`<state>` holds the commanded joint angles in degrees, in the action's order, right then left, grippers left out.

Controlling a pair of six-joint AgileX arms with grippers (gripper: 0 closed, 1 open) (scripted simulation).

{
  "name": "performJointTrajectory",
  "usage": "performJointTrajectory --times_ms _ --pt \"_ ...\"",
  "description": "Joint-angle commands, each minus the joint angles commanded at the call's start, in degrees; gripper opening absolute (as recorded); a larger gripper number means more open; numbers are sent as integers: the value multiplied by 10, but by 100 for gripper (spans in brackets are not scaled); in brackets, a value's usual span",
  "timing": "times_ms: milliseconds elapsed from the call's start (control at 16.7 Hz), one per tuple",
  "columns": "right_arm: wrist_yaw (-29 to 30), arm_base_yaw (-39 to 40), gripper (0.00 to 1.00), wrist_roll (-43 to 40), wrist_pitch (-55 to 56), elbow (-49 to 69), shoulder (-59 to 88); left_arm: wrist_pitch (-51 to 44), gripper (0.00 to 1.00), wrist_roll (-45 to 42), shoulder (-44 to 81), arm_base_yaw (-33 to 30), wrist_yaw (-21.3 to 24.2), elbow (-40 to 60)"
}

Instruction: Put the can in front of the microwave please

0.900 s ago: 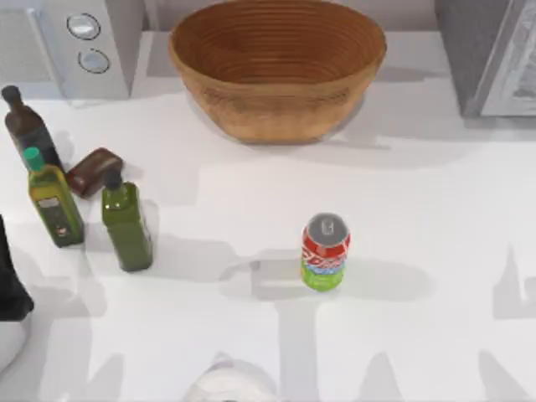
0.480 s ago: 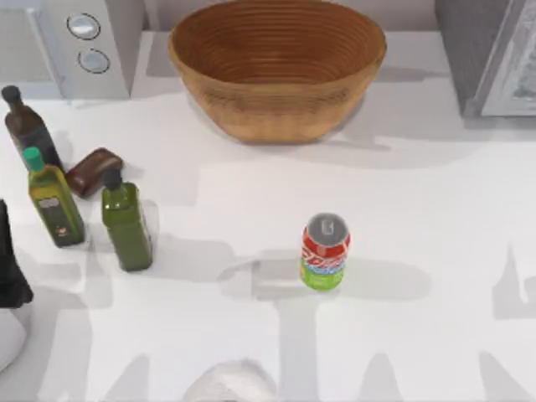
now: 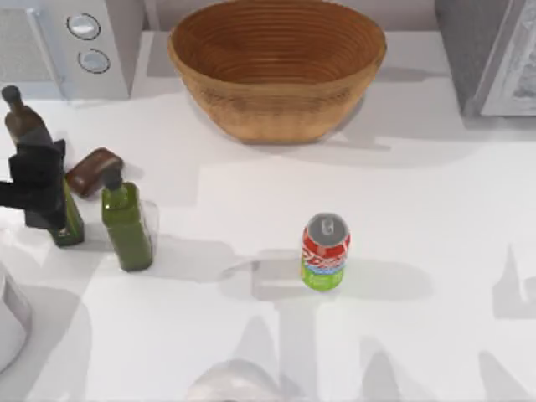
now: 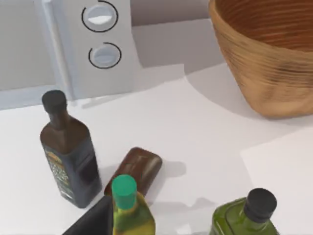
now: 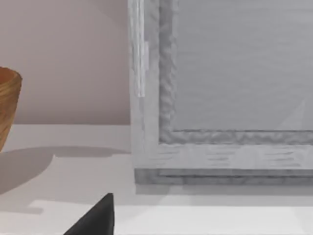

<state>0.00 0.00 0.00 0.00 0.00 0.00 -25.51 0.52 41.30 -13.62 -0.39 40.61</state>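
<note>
The can point(image 3: 325, 252) stood upright on the white table point(image 3: 435, 201), a little right of centre and well apart from everything else, with bare tabletop open all around it. The microwave point(image 3: 75, 46) sat at the far left corner, cut off by the picture's edge, and the stretch in front of it was crowded: a dark bottle point(image 4: 68, 156), a yellow bottle with a green cap point(image 4: 128, 210), a green bottle point(image 3: 126, 224) and a small brown block point(image 4: 136, 171) stood close together there. The left gripper point(image 3: 38, 186) hovered above that cluster, hiding most of the yellow bottle from above; whether its fingers were parted or closed I cannot tell. A wicker basket point(image 3: 276, 67) filled the far middle. A grey cabinet point(image 5: 220, 98) stood at the far right corner, probably another appliance.
</note>
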Motion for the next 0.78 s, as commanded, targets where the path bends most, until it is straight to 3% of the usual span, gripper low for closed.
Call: performJointTrajectory --times_ms 780 --pt "0 0 100 0 0 0 0 -429 100 1 692 -252 3 644"
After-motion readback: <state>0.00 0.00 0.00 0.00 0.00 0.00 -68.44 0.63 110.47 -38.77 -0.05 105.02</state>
